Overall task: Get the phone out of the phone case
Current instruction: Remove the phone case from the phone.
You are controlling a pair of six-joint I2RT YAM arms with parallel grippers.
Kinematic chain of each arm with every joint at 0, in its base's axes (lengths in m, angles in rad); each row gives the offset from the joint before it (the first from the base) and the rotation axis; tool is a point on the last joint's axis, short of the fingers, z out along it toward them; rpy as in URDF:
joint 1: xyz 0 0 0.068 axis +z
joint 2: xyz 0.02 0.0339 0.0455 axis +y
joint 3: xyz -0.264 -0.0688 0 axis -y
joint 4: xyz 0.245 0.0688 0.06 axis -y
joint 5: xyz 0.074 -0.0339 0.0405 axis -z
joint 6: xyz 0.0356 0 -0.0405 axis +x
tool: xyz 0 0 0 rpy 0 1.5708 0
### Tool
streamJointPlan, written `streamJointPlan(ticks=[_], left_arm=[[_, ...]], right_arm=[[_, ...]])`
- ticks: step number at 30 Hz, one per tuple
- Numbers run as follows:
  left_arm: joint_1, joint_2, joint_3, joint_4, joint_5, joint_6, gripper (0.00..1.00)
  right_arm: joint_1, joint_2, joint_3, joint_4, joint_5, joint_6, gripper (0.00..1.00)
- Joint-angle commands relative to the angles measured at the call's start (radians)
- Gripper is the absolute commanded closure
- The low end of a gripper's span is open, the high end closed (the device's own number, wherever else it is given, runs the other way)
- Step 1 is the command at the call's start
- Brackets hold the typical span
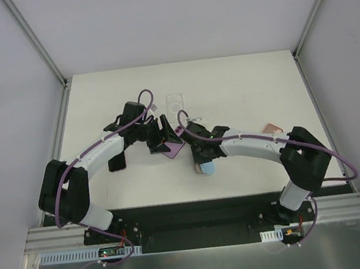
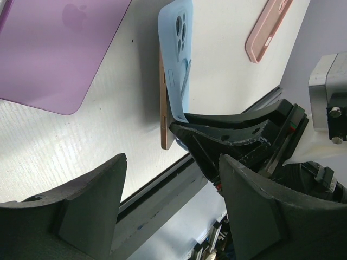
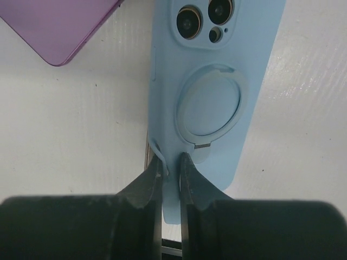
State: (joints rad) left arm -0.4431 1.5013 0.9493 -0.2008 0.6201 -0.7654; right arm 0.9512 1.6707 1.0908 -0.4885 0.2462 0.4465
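The phone case (image 3: 217, 70) is light blue with a ring stand and lies camera-side up on the white table. My right gripper (image 3: 171, 162) is shut on its near left corner, and that corner is bent up away from the phone. Only the phone's coppery side edge (image 2: 164, 103) shows, under the lifted case (image 2: 176, 59). In the top view the right gripper (image 1: 199, 155) sits over the case (image 1: 205, 168). My left gripper (image 1: 161, 140) stands open to the left, above a purple phone-shaped slab (image 1: 174, 148), with nothing between its fingers (image 2: 92, 200).
The purple slab (image 2: 49, 49) with an apple logo lies flat beside the blue case. A pink case (image 1: 270, 126) lies at the right, a clear case (image 1: 176, 102) farther back, and a black slab (image 1: 117, 161) under the left arm. The table's front edge (image 2: 162, 179) is close.
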Motion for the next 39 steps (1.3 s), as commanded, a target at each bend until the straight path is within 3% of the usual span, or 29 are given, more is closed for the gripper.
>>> streamJointPlan(ticks=[1,15,24,32,39], left_arm=[[0.012,-0.003,0.013,-0.012,0.016,0.025,0.33],[0.000,0.028,0.011,-0.012,0.049,0.028,0.32],[-0.166,0.149,0.072,-0.014,0.001,-0.008,0.34],[-0.204,0.237,0.172,-0.012,-0.046,-0.032,0.35],[-0.233,0.347,0.244,-0.012,-0.120,-0.045,0.44]], right_arm=[[-0.035,0.066,-0.097,-0.008,0.034,0.047,0.96],[-0.040,-0.072,-0.134,-0.007,0.047,0.055,0.99],[-0.039,-0.118,-0.149,-0.056,0.079,0.054,0.99],[-0.040,-0.175,-0.201,-0.117,0.148,0.058,0.99],[-0.034,-0.169,-0.207,-0.087,0.128,0.064,0.98]])
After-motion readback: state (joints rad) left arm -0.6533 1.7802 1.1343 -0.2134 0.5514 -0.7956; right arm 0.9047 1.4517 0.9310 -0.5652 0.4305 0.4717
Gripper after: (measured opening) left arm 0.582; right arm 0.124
